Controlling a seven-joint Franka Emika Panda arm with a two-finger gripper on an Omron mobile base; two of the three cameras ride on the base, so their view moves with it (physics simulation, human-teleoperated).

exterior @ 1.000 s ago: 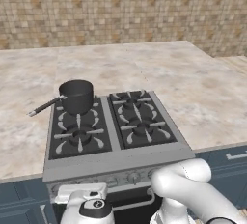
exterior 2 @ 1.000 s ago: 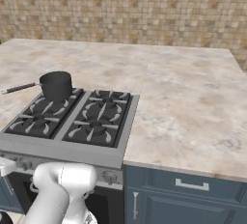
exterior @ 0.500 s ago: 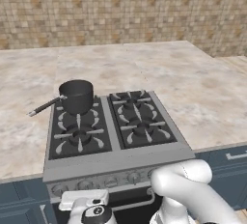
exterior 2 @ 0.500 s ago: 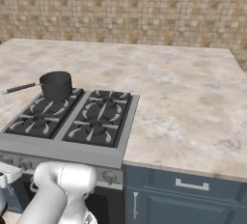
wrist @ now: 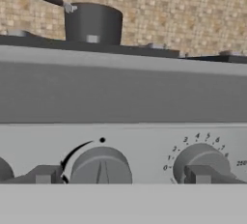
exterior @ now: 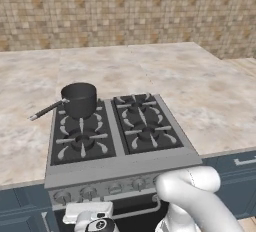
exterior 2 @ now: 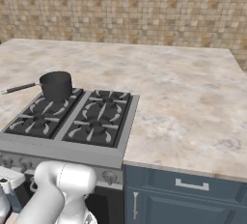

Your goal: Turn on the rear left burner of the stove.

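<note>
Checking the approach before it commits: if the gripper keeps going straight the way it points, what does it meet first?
Probably the round knob centred between the gripper tips, on the stove front panel; depth is unclear.

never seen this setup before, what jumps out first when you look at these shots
The dark saucepan sits on the rear left burner of the stove, its long handle poking out over the marbled counter. Low at the stove's front, the end effector points at the control panel, its fingertips to either side of a round knob. The white arm bulks in the foreground.
</note>
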